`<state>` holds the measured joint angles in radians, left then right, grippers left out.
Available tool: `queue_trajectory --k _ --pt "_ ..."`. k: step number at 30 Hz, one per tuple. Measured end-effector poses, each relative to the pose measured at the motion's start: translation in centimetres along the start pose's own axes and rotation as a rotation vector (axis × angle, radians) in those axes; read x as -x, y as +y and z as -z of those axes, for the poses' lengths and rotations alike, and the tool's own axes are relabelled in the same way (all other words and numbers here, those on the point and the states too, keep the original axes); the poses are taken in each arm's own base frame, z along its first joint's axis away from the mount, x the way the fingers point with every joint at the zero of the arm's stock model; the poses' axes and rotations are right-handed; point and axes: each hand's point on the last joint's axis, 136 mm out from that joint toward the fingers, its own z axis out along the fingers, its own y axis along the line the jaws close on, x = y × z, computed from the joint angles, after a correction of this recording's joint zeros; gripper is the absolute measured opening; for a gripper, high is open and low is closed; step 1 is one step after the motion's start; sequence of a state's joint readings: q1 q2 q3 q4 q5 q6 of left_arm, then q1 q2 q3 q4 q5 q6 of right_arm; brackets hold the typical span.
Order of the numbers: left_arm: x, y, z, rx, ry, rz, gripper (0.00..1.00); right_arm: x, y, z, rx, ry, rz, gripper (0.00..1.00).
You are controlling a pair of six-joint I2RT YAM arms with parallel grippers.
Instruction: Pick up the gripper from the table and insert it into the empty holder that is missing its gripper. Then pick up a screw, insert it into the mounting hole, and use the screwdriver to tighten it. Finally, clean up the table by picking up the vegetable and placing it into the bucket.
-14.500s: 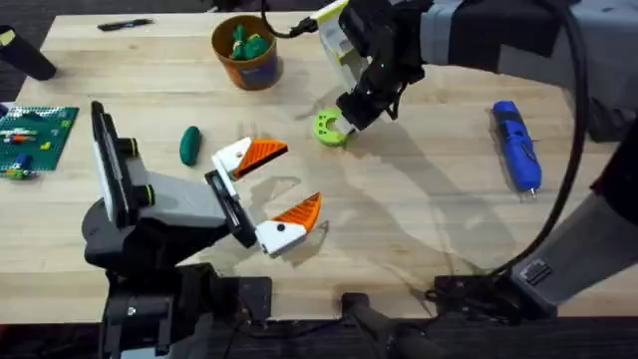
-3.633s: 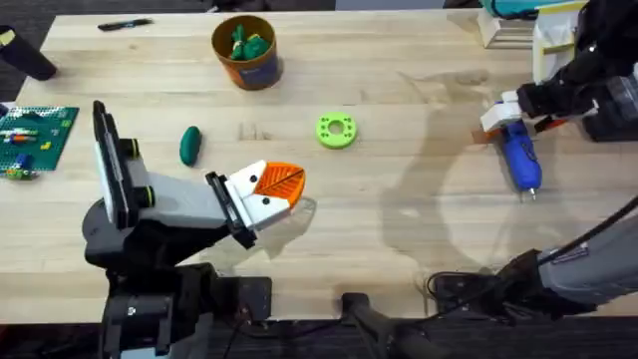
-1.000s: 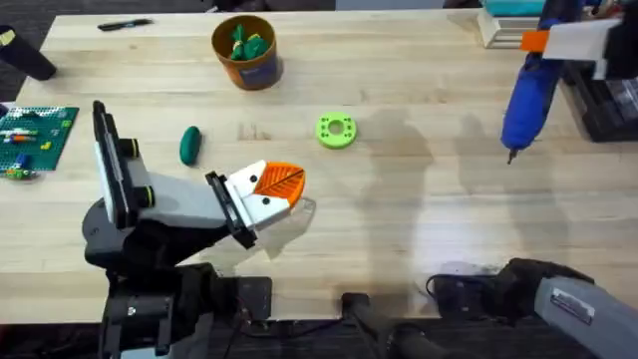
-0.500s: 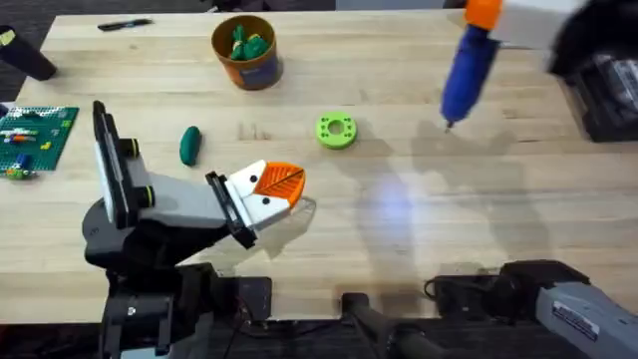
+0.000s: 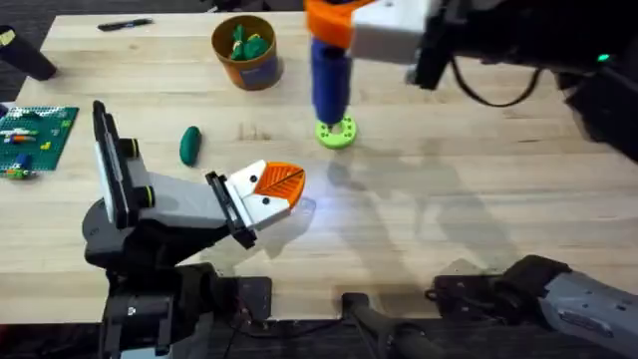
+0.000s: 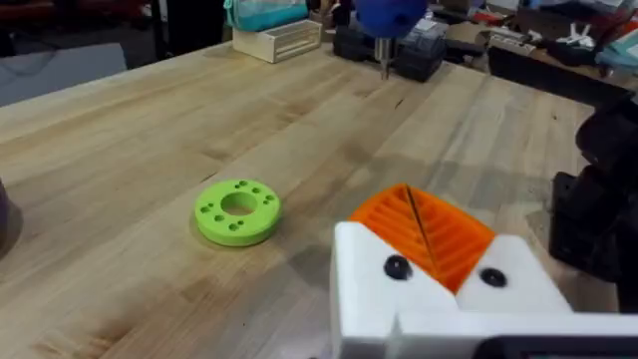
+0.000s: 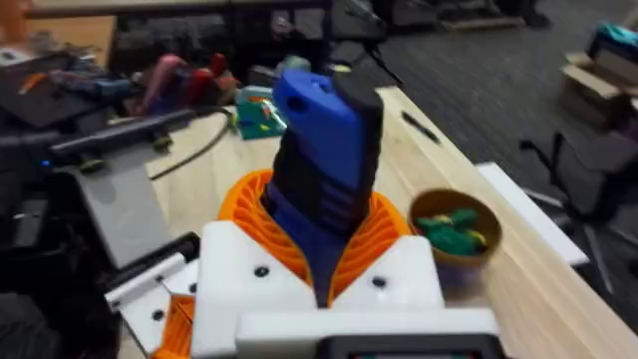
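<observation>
My right gripper (image 5: 331,32) reaches in from the right, shut on the blue screwdriver (image 5: 328,82), which hangs tip down high above the table, clear of the lime green disc (image 5: 337,132). In the right wrist view the screwdriver (image 7: 326,160) sits between the orange pads (image 7: 249,214). My left gripper (image 5: 271,189) rests low near the table's front, shut, and both white holders (image 6: 449,299) carry orange tips pressed together. Two dark screw heads (image 6: 397,267) show on the holders. The dark green vegetable (image 5: 189,145) lies left of the disc. The bucket (image 5: 246,50) stands at the back.
Dark green toy vegetables lie in the bucket. A green building-block plate (image 5: 30,138) lies at the left edge and a black pen (image 5: 125,25) at the back left. Boxes and gear (image 6: 279,38) stand beyond the right end of the table.
My right arm has carried the screwdriver leftward from the table's right side to high above the table's middle. The left arm has stayed still.
</observation>
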<state>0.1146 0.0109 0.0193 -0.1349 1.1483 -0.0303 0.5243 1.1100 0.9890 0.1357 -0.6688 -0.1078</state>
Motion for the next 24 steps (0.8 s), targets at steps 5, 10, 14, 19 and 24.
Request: queue_trajectory --k 5,10,14,19,24 --pt "0.0 0.0 0.0 0.0 0.0 0.0 0.006 1.3 3.0 -2.0 0.105 -0.063 0.048 0.024" --pt "0.0 0.0 0.0 0.0 0.0 0.0 0.006 1.5 5.5 -3.7 0.19 -0.095 0.064 0.024" --pt "0.0 0.0 0.0 0.0 0.0 0.0 0.006 0.5 6.1 -4.6 0.22 -0.073 0.041 0.024" --pt "0.0 0.0 0.0 0.0 0.0 0.0 0.006 0.1 6.1 -4.9 0.222 -0.062 0.034 0.024" --pt "0.0 0.0 0.0 0.0 0.0 0.0 0.006 -0.5 6.3 -4.6 0.221 -0.084 0.047 0.024"
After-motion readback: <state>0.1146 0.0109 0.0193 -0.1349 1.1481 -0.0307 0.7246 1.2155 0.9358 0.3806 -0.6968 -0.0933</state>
